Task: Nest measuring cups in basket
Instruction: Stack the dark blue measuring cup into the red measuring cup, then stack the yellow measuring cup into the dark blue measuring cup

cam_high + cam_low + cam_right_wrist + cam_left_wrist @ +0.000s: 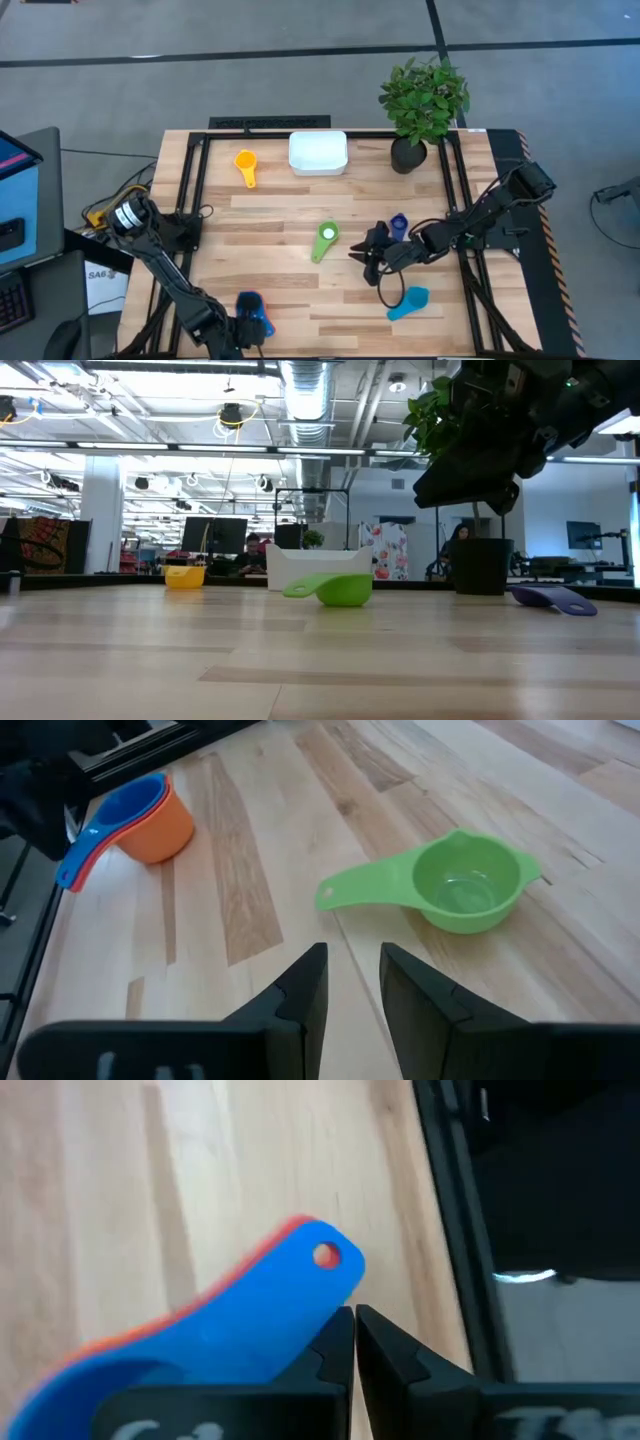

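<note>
Left gripper closed beside stacked cups; right gripper poised beside green cup.

High view: left gripper (250, 322) sits at the near table edge on the blue cup stack (252, 303); the basket (318, 153) lies well apart, far side.
Left wrist view: fingers (330, 1355) meet together; the blue handle (305, 1280) passes beside them, apparently ungripped.
Right wrist view: right gripper (352, 982), jaws apart, faces the green cup (467, 885), whose handle runs crosswise.

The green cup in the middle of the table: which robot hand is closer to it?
The right hand: it hovers just beside the green cup. The left hand is farther off, at the table's near edge.
</note>
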`<state>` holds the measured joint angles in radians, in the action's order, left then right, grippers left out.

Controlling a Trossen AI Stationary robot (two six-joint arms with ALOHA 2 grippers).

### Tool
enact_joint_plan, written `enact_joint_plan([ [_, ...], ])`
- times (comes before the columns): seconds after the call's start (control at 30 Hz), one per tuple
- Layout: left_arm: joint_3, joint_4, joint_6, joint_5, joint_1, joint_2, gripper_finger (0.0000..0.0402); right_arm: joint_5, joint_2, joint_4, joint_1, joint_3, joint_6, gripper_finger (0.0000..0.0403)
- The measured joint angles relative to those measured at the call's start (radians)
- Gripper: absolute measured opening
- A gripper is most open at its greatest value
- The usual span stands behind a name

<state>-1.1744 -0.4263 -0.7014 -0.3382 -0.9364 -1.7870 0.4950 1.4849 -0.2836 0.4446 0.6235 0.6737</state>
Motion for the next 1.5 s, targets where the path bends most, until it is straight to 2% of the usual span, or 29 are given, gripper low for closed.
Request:
enact_joint_plan([
  [0.1,-0.021,-0.014,0.028,-0.006,0.007,0.0,0.0,0.0,0.0,0.0,0.0,0.0,-0.001,0.0119],
  [0.23,-0.043,-0.012,0.036,0.061,0.009,0.0,0.0,0.0,0.0,0.0,0.0,0.0,-0.001,0.0119],
  [0.37,-0.044,-0.028,0.036,0.055,0.007,0.0,0.0,0.001,0.0,0.0,0.0,0.0,-0.001,0.0119],
  [0.53,-0.056,-0.08,0.099,-0.015,0.043,0.028,0.0,0.001,0.0,0.011,0.001,0.0,-0.004,0.0119],
  [0.67,-0.11,-0.202,0.139,-0.141,0.102,0.08,0.0,0.0,-0.036,0.056,0.001,0.0,0.009,0.0119],
  [0.77,-0.131,-0.228,0.207,-0.223,0.148,0.118,0.0,0.0,-0.079,0.128,0.002,0.0,0.035,0.0119],
  [1.0,-0.131,-0.326,0.309,-0.249,0.285,0.146,0.0,0.065,-0.185,0.297,0.053,0.0,0.119,0.0119],
  [1.13,-0.101,-0.516,0.299,-0.24,0.412,0.184,0.0,0.12,-0.196,0.346,0.093,0.0,0.165,0.0119],
  [1.33,0.123,-0.339,0.35,-0.12,0.701,0.4,0.0,0.164,-0.152,0.37,0.136,0.0,0.218,0.0119],
  [1.5,0.279,-0.291,0.352,-0.111,1.016,0.565,0.0,0.163,-0.099,0.368,0.134,0.0,0.242,0.0119],
])
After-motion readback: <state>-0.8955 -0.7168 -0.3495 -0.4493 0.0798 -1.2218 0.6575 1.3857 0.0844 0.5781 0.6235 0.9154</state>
